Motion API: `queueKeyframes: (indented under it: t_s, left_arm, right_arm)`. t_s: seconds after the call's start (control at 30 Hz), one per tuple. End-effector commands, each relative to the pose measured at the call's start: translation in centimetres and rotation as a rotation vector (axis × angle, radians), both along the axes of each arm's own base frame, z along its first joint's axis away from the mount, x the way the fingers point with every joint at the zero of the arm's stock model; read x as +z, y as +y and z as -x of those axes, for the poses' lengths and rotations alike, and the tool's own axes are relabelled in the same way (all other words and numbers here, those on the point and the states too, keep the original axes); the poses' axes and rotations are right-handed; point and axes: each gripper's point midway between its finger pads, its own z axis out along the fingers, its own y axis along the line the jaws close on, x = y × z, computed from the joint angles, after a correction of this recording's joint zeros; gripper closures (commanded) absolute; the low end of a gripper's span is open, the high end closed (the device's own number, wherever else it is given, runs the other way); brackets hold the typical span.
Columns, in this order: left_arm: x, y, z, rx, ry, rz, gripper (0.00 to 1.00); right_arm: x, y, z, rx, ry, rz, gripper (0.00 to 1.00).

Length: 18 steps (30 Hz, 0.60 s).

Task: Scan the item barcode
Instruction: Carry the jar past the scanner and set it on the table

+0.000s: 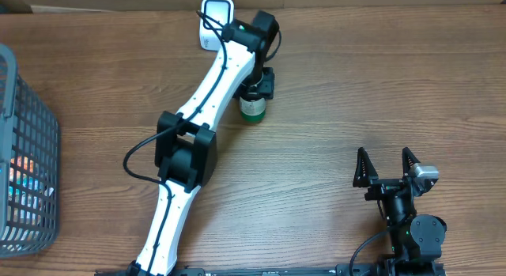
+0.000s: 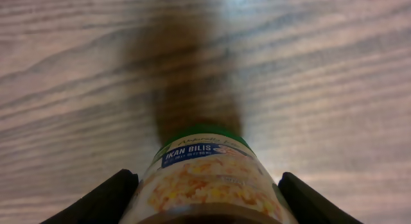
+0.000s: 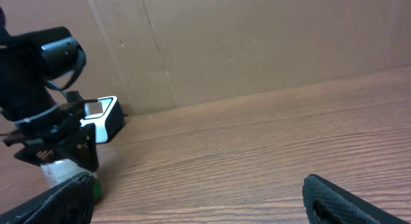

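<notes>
The item is a small jar (image 1: 253,109) with a green lid and a blue "IKAN BILIS" label (image 2: 209,176). My left gripper (image 1: 256,88) is shut on it, its black fingers (image 2: 106,199) pressed against both sides of the jar. The lid end points down toward the wooden table, where it casts a dark shadow. A white barcode scanner (image 1: 215,20) stands just behind and left of the jar, also seen in the right wrist view as the scanner (image 3: 106,116). The barcode itself is not visible. My right gripper (image 1: 387,164) stands open near the front right and holds nothing.
A grey wire basket (image 1: 28,161) with several packaged goods stands at the table's left edge. A brown cardboard wall (image 3: 257,44) runs along the back of the table. The left arm (image 1: 194,141) stretches diagonally from the front edge to the scanner.
</notes>
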Motion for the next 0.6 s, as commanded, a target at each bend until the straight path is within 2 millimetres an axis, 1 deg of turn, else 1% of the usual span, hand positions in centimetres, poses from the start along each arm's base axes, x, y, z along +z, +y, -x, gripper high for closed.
queueKeyframes:
  t_s: [0.0, 0.07, 0.1, 0.13, 0.17, 0.23, 0.3, 0.37, 0.4, 0.47, 0.53, 0.57]
  left_arm:
    - [-0.4, 0.1, -0.9, 0.077, -0.036, -0.024, 0.46]
    - [-0.6, -0.1, -1.0, 0.073, -0.04, -0.021, 0.41]
    - [-0.6, -0.1, -1.0, 0.073, -0.041, -0.021, 0.35]
    - [-0.6, -0.2, -1.0, 0.073, -0.04, -0.021, 0.24]
    - [-0.7, -0.1, -1.0, 0.073, -0.039, -0.022, 0.0]
    - [-0.6, -0.1, -0.9, 0.073, -0.036, -0.019, 0.0]
    - [-0.1, 0.0, -1.0, 0.075, -0.043, -0.014, 0.0]
    - [1.2, -0.1, -1.2, 0.079, -0.063, 0.009, 0.01]
    - [2.3, 0.1, -1.5, 0.08, -0.083, 0.02, 0.0]
    - [5.3, 0.6, -2.0, 0.088, -0.137, 0.049, 0.01]
    - [9.3, 1.9, -2.4, 0.104, -0.207, 0.077, 0.0]
    - [11.6, 2.9, -2.5, 0.115, -0.246, 0.091, 0.0]
  right_arm:
    - [-0.2, 0.0, 0.0, -0.001, -0.003, 0.0, 0.0]
    - [-0.2, 0.0, 0.0, -0.001, -0.003, 0.0, 0.0]
    - [-0.2, 0.0, 0.0, 0.0, -0.003, 0.0, 0.0]
    - [-0.2, 0.0, 0.0, 0.0, -0.003, 0.0, 0.0]
    - [-0.2, 0.0, 0.0, 0.0, -0.003, 0.0, 0.0]
    - [-0.2, 0.0, 0.0, 0.0, -0.003, 0.0, 0.0]
    - [-0.2, 0.0, 0.0, 0.0, -0.003, 0.0, 0.0]
    - [-0.2, 0.0, 0.0, 0.0, -0.003, 0.0, 0.0]
    - [-0.2, 0.0, 0.0, 0.0, -0.003, 0.0, 0.0]
    - [-0.2, 0.0, 0.0, -0.001, -0.003, 0.0, 0.0]
    - [-0.2, 0.0, 0.0, -0.001, -0.003, 0.0, 0.0]
    - [-0.2, 0.0, 0.0, -0.001, -0.003, 0.0, 0.0]
